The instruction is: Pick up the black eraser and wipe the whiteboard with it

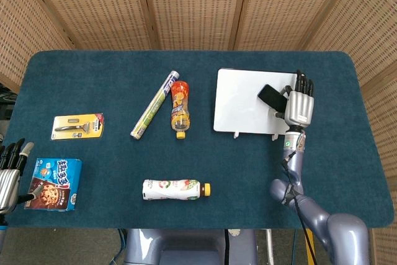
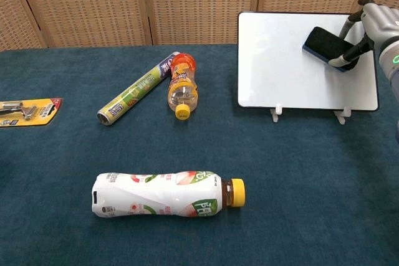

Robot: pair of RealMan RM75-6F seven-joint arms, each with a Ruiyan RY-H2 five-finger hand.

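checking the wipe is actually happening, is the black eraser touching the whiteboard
Cannot tell. In the chest view the right hand holds the black eraser over the whiteboard face, but neither view is edge-on to show contact or a gap.

Your robot's right hand [image 1: 299, 105] is made of shiny silver-grey metal, with a flat ribbed back and dark black fingers [image 1: 304, 82] at the top. Below it sits a slim grey wrist [image 1: 289, 143] with a tiny green light on it. The right arm [image 1: 310, 212] is smooth, round and silvery blue-grey, like a fat tube with rounded bends. A thin black cable [image 1: 296, 200] runs down along it, held by a dark band. In the chest view, the hand's fingers look pale grey with black parts. Your robot's left hand [image 1: 8, 175] peeks in at the edge, silver with dark fingertips and two pale tips.
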